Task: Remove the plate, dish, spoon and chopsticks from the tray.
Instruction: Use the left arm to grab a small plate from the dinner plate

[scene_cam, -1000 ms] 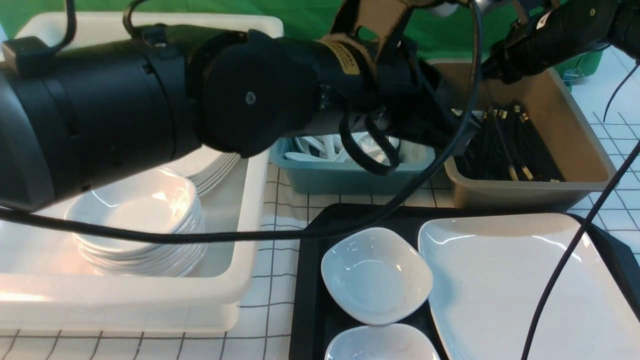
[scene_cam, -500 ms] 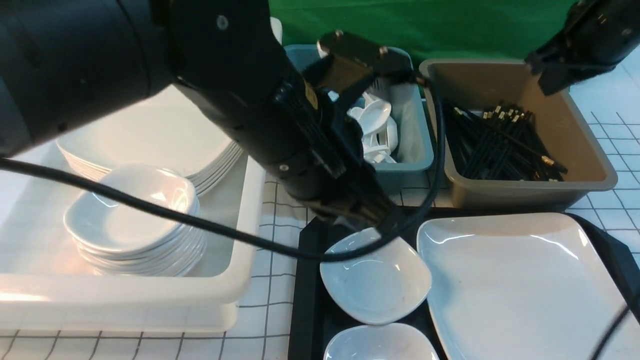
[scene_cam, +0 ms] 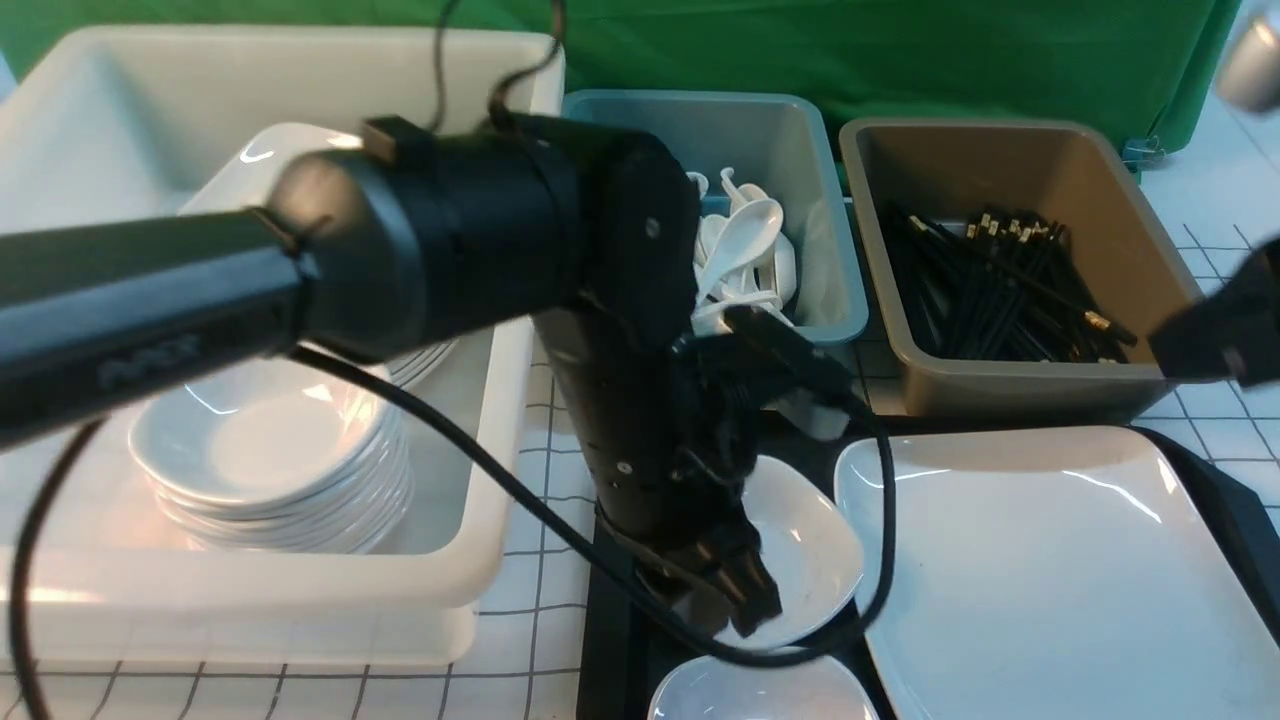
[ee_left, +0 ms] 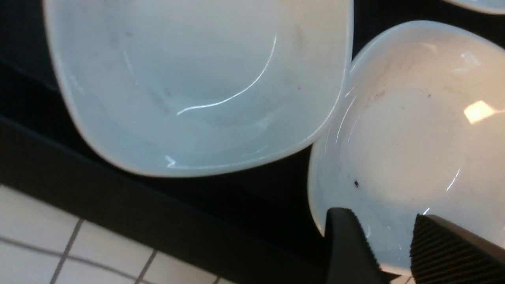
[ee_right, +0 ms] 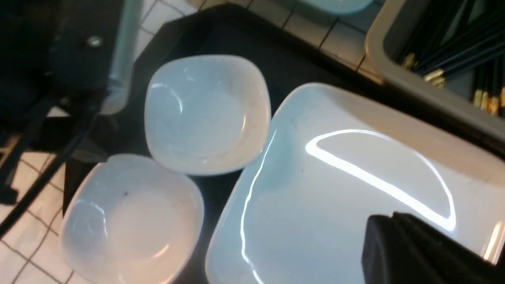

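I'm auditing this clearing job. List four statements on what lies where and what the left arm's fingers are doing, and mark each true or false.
1. The large glossy white squarish plate lies on the black rectangular plastic tray. True.
2. The thin black chopsticks with gold bands lie on the tray. False: they fill the brown plastic bin behind it.
3. Two small deep white dishes sit on the tray beside the plate. True.
4. The left arm's fingers are shut on a white soup spoon. False: they stand apart at one small dish's rim; the spoons lie in the teal bin.
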You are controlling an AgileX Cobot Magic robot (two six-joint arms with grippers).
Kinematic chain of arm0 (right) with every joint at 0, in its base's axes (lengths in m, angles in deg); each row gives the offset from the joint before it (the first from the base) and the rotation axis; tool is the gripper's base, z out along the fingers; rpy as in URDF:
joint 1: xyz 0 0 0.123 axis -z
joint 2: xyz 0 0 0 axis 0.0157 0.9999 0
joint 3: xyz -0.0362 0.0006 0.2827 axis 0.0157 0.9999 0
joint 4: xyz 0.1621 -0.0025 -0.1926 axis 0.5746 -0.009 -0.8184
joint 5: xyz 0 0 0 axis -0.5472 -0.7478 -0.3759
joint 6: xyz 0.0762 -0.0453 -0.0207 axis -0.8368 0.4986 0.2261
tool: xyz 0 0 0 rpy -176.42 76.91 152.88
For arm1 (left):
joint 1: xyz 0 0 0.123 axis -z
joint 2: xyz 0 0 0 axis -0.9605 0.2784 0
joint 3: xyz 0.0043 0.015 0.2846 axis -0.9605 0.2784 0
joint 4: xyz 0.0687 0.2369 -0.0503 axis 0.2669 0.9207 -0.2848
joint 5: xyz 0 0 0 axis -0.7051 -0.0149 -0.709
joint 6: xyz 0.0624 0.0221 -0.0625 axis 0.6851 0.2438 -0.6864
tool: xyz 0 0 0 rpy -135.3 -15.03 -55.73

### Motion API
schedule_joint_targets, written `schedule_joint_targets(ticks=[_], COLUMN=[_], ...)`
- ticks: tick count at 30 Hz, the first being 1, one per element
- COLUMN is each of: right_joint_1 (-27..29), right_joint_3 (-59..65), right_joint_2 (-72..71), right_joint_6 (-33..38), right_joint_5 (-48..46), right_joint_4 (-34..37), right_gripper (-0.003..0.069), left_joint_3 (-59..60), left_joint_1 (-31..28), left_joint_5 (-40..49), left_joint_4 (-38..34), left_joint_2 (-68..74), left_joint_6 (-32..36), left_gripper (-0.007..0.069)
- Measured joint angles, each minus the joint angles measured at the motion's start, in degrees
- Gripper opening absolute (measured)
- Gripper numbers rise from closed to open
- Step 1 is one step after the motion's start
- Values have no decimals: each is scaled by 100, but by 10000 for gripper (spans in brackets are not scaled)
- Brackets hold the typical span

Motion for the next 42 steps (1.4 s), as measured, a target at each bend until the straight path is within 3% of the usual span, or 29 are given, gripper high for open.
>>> schedule_joint_targets(ticks=[4,8,13,29,36,42], right_joint_1=[0,-11,-11,-11,-11,-11], right_joint_3=[495,676,703,709,709,709], right_joint_2=[-433,-605,-615,-615,-615,-615], right_joint_6=[12,114,148,259,292,297], right_joint_5=[64,83,79,188,194,210], right_joint_4=[0,0,0,0,0,0], right_gripper=[6,6,6,5,5,5], left_joint_3=[0,0,0,107,118,105], left_joint_1=[269,396,389,389,389,377], left_joint_5=[-309,-705,-304,-411,-410,-246], left_joint_4=[71,354,445,760,582,412], left_joint_2=[184,289,422,876,994,1014], left_joint_6=[549,748,576,270,228,158], left_gripper=[395,470,482,435,415,195])
